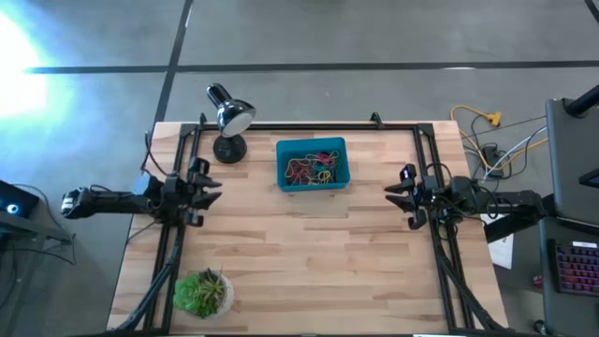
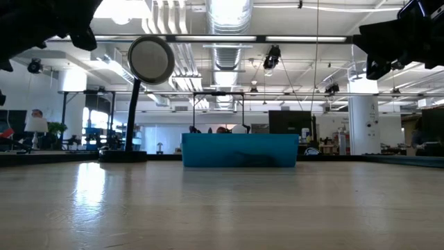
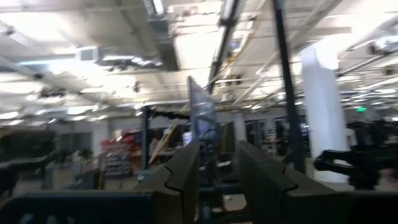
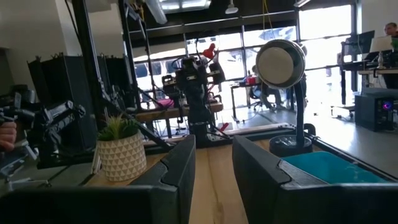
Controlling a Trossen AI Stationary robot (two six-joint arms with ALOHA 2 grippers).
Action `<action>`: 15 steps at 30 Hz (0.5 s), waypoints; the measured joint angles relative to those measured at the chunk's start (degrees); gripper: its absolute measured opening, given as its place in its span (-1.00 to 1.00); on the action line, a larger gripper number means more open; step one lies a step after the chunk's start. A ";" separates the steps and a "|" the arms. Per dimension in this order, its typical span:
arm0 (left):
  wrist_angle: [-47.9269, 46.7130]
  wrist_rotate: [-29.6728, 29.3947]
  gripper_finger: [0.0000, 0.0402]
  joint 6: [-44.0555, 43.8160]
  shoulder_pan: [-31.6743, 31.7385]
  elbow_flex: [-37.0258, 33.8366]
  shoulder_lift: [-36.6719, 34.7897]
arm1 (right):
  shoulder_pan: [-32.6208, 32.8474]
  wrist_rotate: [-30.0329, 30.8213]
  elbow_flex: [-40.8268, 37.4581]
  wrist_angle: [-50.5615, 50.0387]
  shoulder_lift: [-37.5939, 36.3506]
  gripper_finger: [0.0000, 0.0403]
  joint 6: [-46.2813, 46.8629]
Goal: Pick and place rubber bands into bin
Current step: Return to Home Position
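Open-plan industrial hall. Grey concrete floor (image 1: 374, 37) crossed by dark seams, with strong white glare (image 1: 14, 56) at one corner. Tabletop (image 1: 309, 253) of pale wood planks. Yellow cables (image 1: 487, 120) and a red-lit keyboard (image 1: 573, 267) lie off the right edge.

Exposed ceiling: silver ducts (image 2: 227, 17) and long strip lights (image 2: 208, 38), all lit. White round column (image 2: 363, 125) toward the right. Tall windows (image 4: 323, 37) along the far wall, daylight bright through them. Desks with monitors (image 4: 373, 46) stand near the glass.
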 joint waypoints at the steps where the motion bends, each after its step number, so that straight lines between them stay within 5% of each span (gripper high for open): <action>1: -0.11 1.39 -0.55 0.28 -0.02 -0.02 -0.67 | 0.00 -0.01 0.00 0.03 0.00 -0.53 0.00; 9: -9.62 3.77 -0.55 0.83 -0.02 -0.08 -12.28 | 0.00 -0.04 0.00 0.29 -0.01 -0.53 0.00; 15: -10.88 4.78 -0.55 -1.23 -0.02 0.01 -9.18 | -0.02 -0.11 0.00 0.35 -0.02 -0.53 0.00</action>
